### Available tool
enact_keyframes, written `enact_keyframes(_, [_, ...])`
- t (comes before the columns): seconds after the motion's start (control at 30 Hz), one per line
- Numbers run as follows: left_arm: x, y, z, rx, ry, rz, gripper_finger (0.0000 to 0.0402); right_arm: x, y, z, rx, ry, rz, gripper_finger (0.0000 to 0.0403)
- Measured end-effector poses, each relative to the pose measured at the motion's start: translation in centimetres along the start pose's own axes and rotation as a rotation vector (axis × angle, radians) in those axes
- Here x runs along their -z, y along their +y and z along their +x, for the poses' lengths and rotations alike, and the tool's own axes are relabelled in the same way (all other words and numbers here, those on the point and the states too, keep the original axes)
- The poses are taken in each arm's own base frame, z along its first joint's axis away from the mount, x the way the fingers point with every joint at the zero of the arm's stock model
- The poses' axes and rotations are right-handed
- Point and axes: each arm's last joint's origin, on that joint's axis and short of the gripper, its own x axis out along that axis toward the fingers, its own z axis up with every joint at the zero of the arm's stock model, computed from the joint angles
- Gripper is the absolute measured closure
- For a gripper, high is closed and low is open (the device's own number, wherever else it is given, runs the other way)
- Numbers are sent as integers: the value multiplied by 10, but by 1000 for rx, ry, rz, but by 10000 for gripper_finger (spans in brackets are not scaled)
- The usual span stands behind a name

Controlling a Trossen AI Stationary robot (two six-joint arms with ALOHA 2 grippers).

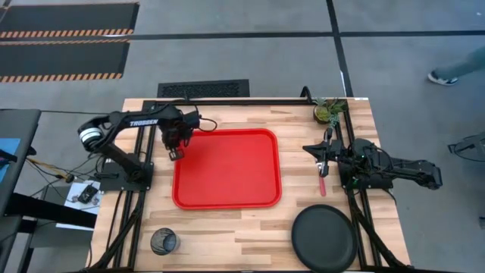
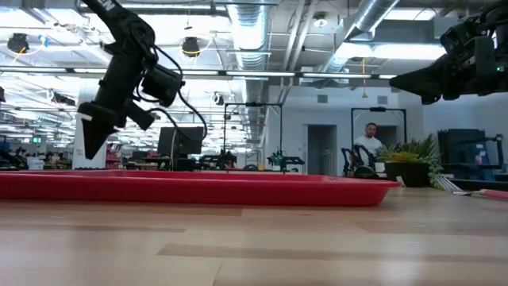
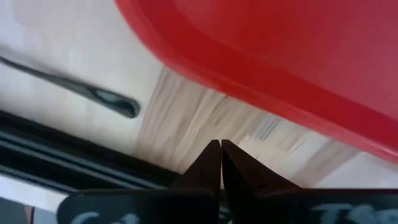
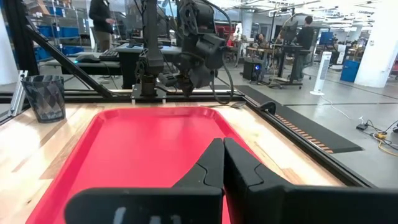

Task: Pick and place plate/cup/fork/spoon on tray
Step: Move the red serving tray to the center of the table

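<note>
On the tabletop [image 1: 227, 227] we see the tray [image 1: 227, 168] sitting mid-table, nothing on it. Left hand [image 1: 176, 153] hangs just over the tray's left edge near its far corner, raised off the surface in the low view, fingers pinched together, gripping nothing. Its wrist view shows the closed fingertips [image 3: 219, 163] above bare wood beside the tray lip [image 3: 261, 74], with the spoon [image 3: 74, 87] lying on the wood close by, next to the black frame rail.

Right hand [image 1: 324, 163] is to the right of the tray, pointing toward it, fingers clenched and empty in its own wrist view. The fork [image 1: 323, 180] lies on the wood just under and in front of that hand, red handle toward the near edge; the hand is not touching it.

The plate [image 1: 324, 237] sits at the near right corner, well apart from the tray. The cup [image 1: 164, 242] stands upright at the near left, also off the tray. A small potted plant [image 1: 329, 111] is at the far right corner. A person [image 2: 367, 141] shows in the room behind the table in the low view.
</note>
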Motion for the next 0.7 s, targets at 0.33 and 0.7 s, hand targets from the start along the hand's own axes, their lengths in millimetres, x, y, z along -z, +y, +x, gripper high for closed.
enact_keyframes(0.33, [5,-2,25,51,4,-33,401,0,0,0,0,0,0,387])
enact_keyframes(0.7, [2,-4,37,95,-66,-55,401,0,0,0,0,0,0,387])
